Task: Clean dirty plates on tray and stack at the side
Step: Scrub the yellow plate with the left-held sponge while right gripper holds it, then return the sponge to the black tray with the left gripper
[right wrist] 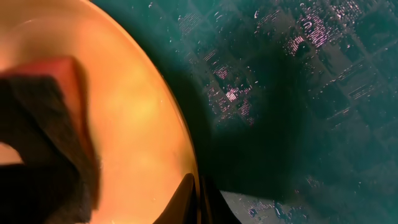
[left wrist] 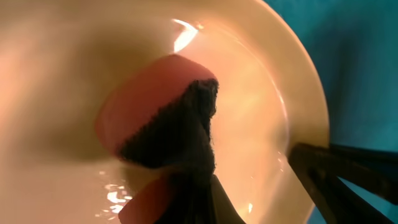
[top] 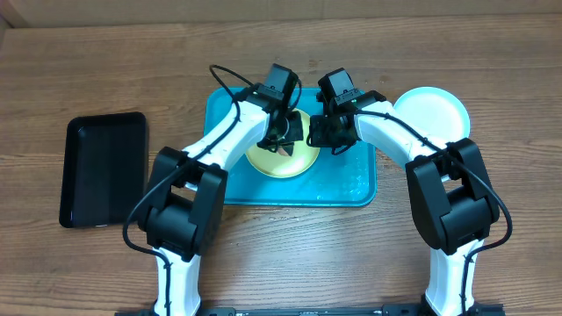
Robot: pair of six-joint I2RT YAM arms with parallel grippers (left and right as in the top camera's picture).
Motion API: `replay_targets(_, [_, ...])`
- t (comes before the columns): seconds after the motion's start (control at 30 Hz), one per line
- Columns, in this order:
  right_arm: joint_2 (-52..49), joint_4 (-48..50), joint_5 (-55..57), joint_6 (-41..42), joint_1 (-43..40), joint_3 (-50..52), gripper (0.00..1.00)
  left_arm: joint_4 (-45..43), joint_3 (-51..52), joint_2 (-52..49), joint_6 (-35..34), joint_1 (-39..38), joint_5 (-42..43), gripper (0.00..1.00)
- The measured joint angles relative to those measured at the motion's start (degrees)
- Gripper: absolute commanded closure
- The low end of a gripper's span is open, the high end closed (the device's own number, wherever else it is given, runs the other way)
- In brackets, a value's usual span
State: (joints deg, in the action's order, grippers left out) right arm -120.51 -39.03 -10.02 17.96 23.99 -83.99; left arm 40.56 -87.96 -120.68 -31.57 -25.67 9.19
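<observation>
The yellow-green plate (top: 283,161) lies on the turquoise tray (top: 351,186). My left gripper (top: 283,139) is shut on a reddish sponge with a dark scouring face (left wrist: 165,121) and presses it onto the plate's inside (left wrist: 261,87). My right gripper (top: 321,132) is shut on the plate's right rim; in the right wrist view its fingers (right wrist: 198,200) pinch the rim of the plate (right wrist: 137,106), with the sponge (right wrist: 43,130) at the left. A pale plate (top: 430,112), white with a bluish edge, lies on the table right of the tray; I cannot tell whether it is one plate or two stacked.
A smaller black tray (top: 104,168) lies on the wooden table at the left. The turquoise tray's floor (right wrist: 298,93) is wet with droplets. The right gripper's dark fingers show at the right edge of the left wrist view (left wrist: 348,177).
</observation>
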Motion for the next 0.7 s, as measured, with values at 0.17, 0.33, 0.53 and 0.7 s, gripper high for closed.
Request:
replay_targets(0.17, [0.00,-0.17,-0.02,0.00,0.00,0.00,0.96,0.55,0.22,0.00,0.24,-0.52,1.09,0.96])
replay_targets(0.33, [0.00,-0.87,-0.39,-0.13,0.02,0.00,0.96,3.72,0.22,0.00,4.94,-0.52,1.51,0.96])
replay_targets(0.53, [-0.02,-1.07,-2.03,-0.24,0.85,0.07,0.96,10.86,-0.17,0.07,8.20,-0.48,-6.88,0.96])
replay_targets(0.7, [-0.04,-1.05,-2.64,-1.01,1.27,0.07,0.96,20.24,-0.48,0.17,7.37,0.20,-21.64,0.96])
